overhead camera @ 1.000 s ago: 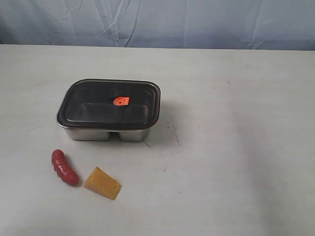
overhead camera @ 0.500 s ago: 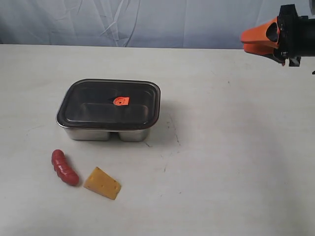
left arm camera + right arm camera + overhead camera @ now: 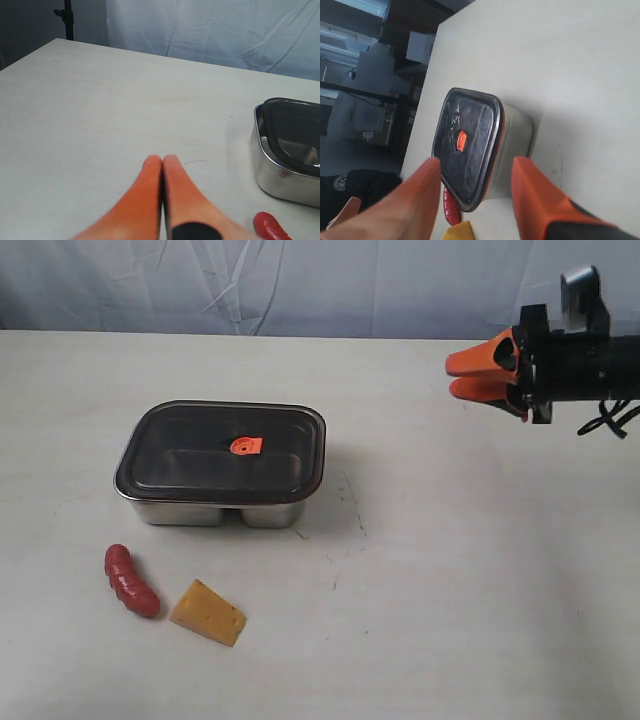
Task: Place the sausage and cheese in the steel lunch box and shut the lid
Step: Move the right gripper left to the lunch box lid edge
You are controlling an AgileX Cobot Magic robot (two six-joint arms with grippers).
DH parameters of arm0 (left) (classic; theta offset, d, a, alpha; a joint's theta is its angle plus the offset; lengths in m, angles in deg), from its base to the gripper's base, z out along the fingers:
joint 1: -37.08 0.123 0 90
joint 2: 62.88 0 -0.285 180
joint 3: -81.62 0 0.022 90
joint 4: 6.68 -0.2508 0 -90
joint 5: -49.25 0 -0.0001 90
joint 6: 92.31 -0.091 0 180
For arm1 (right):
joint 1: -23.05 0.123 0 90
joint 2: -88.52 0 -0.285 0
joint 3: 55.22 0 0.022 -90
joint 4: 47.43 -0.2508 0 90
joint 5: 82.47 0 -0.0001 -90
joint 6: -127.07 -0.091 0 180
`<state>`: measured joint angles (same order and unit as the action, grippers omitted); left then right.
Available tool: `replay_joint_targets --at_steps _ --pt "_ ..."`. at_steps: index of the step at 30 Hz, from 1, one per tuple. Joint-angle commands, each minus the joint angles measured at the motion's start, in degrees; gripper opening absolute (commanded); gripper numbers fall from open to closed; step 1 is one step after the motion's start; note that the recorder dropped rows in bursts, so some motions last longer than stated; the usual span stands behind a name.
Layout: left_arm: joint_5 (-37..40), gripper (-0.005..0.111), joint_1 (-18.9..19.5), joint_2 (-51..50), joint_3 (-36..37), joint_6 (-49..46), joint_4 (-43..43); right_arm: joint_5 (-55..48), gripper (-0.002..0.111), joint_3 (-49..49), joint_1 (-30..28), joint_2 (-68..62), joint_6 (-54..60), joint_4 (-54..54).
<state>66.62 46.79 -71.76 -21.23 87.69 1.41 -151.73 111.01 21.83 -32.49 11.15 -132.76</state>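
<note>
**Right gripper.** Your right gripper is raised above the desk. Its two orange fingers stand partly apart and there is nothing between them. It touches nothing.

**Left gripper.** Your left gripper has its orange fingers pressed together along their length. It holds nothing and is raised over bare desk. It does not appear in the exterior view.

**Steel lunch box.** The steel lunch box stands on the desk ahead of the right gripper, well apart from it and lower. In the right wrist view it is framed in the gap between the fingers. It also lies ahead of the left gripper, off to one side and apart from the fingertips.

**Lid.** The lid is seated flat on the box, with its orange-red valve at the centre. Neither the divider between the two compartments nor the inside of either shows through the dark top.

**Sausage.** The sausage lies on the desk outside the box. From the right gripper it is beyond the box, farther off than any other item. One end shows near the left gripper, beside its fingers and not touching them.

**Cheese.** The cheese lies on the desk just beside the sausage, apart from it and apart from the box. It is also beyond the box from the right gripper.
</note>
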Motion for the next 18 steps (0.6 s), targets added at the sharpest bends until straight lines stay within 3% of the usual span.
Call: replay_joint_targets --at_steps 1,18 --pt "-0.6 0.000 -0.3 0.2 0.1 0.0 0.0 -0.7 0.045 0.3 3.0 -4.3 0.7 -1.5" --pt "-0.6 0.000 -0.3 0.2 0.1 0.0 0.0 -0.7 0.045 0.4 13.7 -15.9 4.1 -13.6"
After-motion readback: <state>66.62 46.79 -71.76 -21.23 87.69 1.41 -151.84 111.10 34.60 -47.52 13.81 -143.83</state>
